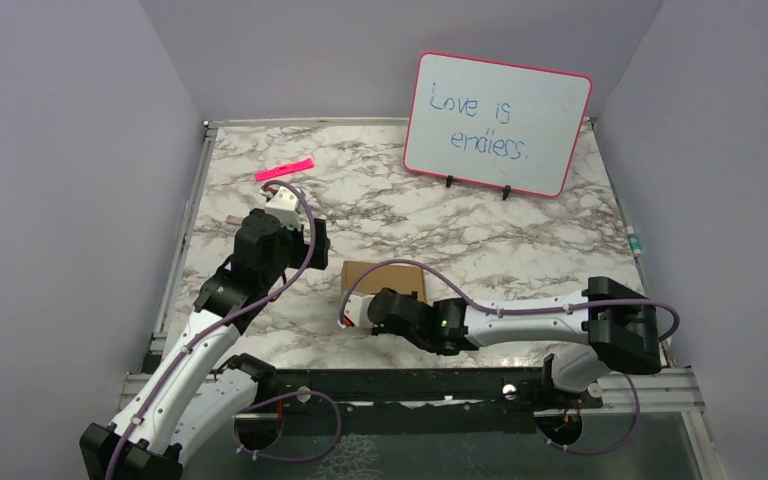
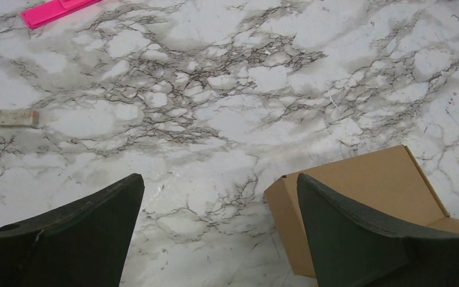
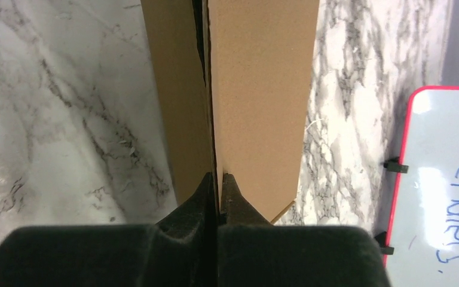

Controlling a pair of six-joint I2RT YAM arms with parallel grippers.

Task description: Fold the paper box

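Right wrist: paper box [image 3: 257,89] runs off the top edge, full shape unknown. Tips of right gripper [image 3: 217,178] pinched on a cardboard seam; what lies behind the panel is hidden. Far side, whiteboard [image 3: 442,179] clipped at the right edge, writing only partly legible.
Left wrist: left gripper [image 2: 218,182] fingers spread, bases cut by the bottom edge; the finger [image 2: 358,239] at frame right covers the box's near corner. The pink strip [image 2: 54,11] is clipped at top. One small pale block [image 2: 11,117]: can't tell what.
Top view: right arm [image 1: 440,320] and cable [image 1: 400,265] hide the box's near side. One greenish speck [image 1: 635,241] at the table [image 1: 530,255] rim: too small to identify.
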